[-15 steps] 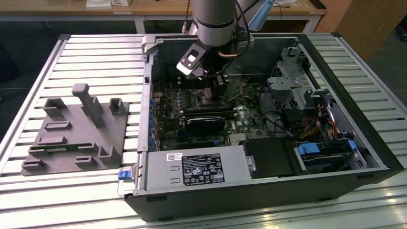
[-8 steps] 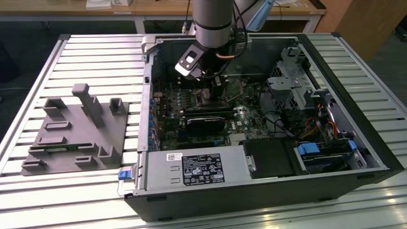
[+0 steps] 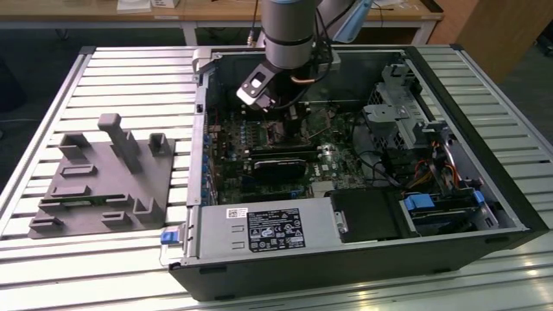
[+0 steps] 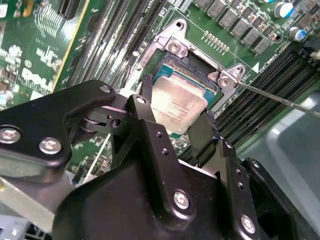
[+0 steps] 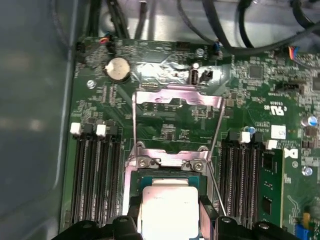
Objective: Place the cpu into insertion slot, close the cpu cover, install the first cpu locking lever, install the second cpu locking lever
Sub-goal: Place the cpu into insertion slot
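Arm (image 3: 289, 29) reaching steeply down into an open computer case (image 3: 346, 275), gripper (image 4: 175, 125) at the green board. Black fingers (image 4: 147, 120) clamp opposite edges of the cpu (image 4: 177, 105), a flat square with a matt silvery top, directly over the dark, black-rimmed insertion slot (image 4: 192, 62). Thin metal cpu cover (image 5: 175, 95) lies flipped open beyond. Gripper body hides the chip's near edge; seating cannot be judged

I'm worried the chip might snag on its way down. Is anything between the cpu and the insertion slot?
Nothing visible. The pincer holds the cpu just over the insertion slot; the cpu cover lies folded back, off the slot.
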Motion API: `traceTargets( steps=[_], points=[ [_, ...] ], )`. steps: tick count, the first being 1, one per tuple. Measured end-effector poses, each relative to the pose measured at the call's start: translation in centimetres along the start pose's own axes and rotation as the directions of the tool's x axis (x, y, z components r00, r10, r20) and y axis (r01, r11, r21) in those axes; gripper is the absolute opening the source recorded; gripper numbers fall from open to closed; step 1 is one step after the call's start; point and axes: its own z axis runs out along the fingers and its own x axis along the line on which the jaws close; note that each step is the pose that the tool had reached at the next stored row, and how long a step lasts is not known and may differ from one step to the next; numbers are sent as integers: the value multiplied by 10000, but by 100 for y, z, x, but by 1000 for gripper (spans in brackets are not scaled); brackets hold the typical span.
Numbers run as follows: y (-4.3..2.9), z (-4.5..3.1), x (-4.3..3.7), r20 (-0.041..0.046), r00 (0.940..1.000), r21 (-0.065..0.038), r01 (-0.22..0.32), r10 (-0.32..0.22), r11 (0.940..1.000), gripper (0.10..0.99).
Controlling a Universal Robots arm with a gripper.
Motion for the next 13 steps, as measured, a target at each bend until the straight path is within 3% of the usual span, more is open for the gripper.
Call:
traceTargets(
  steps=[5, 13],
  points=[
    [-9, 34, 5, 27, 9990, 0, -445, 445, 9990, 537],
    [-16, 78, 10, 21, 9988, 1, -496, 496, 9988, 537]
  ],
)
